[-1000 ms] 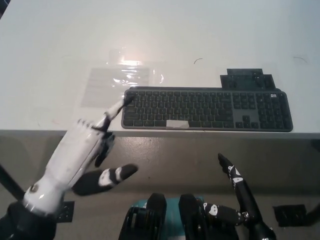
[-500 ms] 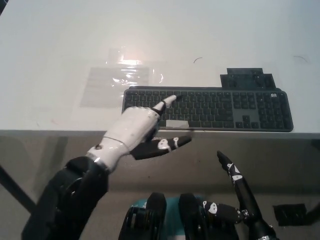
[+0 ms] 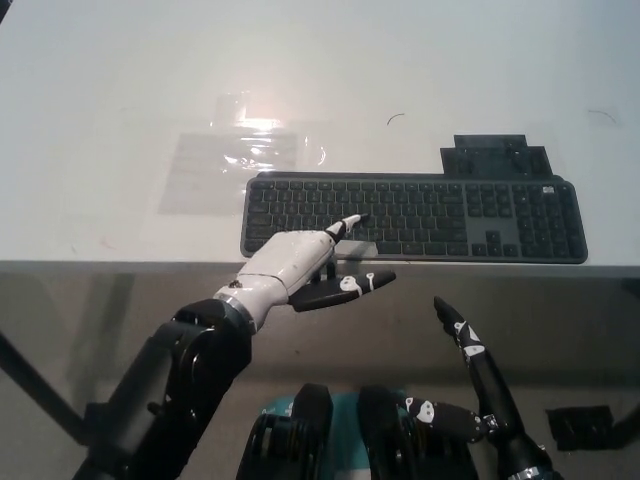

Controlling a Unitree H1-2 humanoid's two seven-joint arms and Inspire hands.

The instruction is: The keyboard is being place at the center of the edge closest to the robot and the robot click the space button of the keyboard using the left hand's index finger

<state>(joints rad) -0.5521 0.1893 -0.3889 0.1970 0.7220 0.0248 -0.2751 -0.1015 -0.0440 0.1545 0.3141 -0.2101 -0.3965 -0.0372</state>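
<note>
A dark grey keyboard (image 3: 440, 215) lies along the near edge of the white table (image 3: 120, 90), a little right of the middle. My white left hand (image 3: 295, 265) reaches in over that edge and holds nothing. Its index finger (image 3: 350, 223) is stretched out, with the tip over the middle key rows beyond the space bar, which the hand partly hides. I cannot tell whether the tip touches a key. The black thumb (image 3: 345, 288) sticks out below the table edge. My black right hand (image 3: 470, 375) rests low at the bottom right, fingers apart, empty.
A flat black piece (image 3: 490, 157) lies just behind the keyboard's right half. A clear plastic sheet (image 3: 235, 160) glints on the table behind the keyboard's left end. The table's near edge (image 3: 120, 264) runs across the picture.
My left hand has swung right from the keyboard's left end, and its index fingertip has come down from the upper key rows toward the space bar. The right hand has stayed put.
</note>
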